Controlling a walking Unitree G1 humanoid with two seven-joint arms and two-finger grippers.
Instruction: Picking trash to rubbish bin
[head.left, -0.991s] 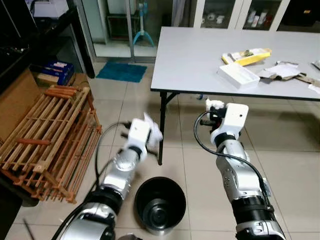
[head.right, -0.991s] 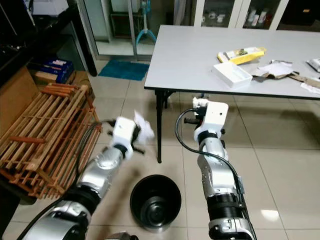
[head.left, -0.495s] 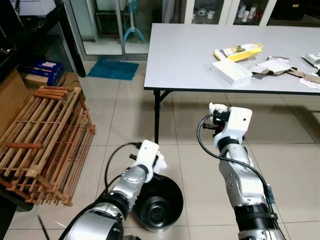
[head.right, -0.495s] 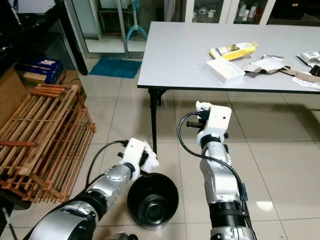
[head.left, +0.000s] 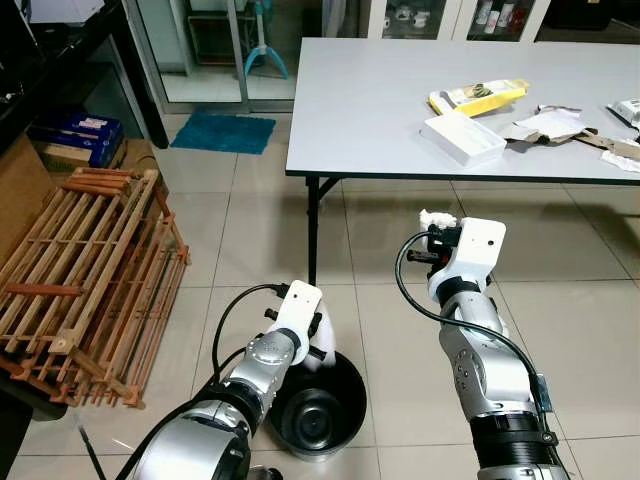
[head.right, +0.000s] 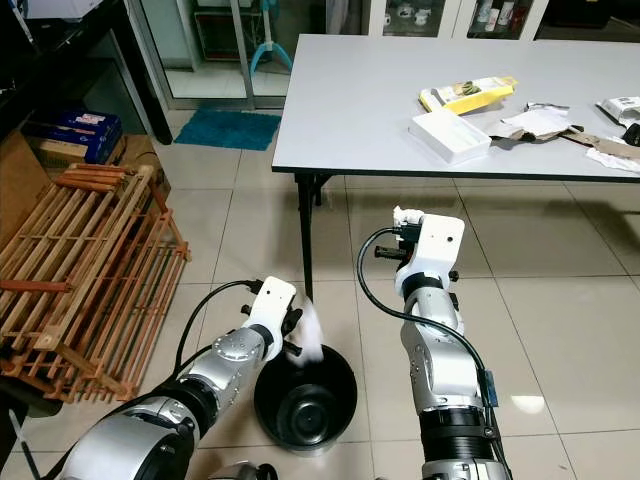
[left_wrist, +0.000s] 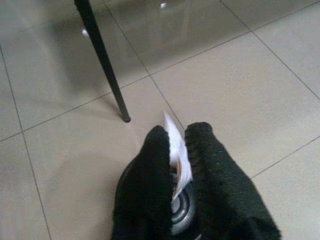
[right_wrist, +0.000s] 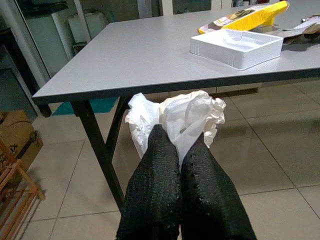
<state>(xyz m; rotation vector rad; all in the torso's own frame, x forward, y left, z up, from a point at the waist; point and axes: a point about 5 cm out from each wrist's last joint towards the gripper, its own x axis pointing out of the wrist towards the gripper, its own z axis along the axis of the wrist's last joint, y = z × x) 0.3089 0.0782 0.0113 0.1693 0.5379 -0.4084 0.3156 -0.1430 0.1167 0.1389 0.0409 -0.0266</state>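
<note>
White paper scrap (left_wrist: 176, 150) falling from left gripper (left_wrist: 175, 145) into black bin (head.right: 305, 398), right gripper (right_wrist: 180, 145) pinching crumpled paper (right_wrist: 187, 112)

My two arms are shiny silver, with white boxes at the wrists. Black cables loop out beside them. My left gripper (left_wrist: 175, 165) and right gripper (right_wrist: 179, 150) have fat black bumpy fingers.

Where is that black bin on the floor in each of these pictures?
Left eye view: the black bin stands low in the middle, under the left hand.
Right eye view: low, left of centre, beside the white scrap.
Left wrist view: partly hidden behind the black fingers, its rim beside them.
Right wrist view: not in it.
Shared landmark: the black table leg, just beyond the bin.
</note>
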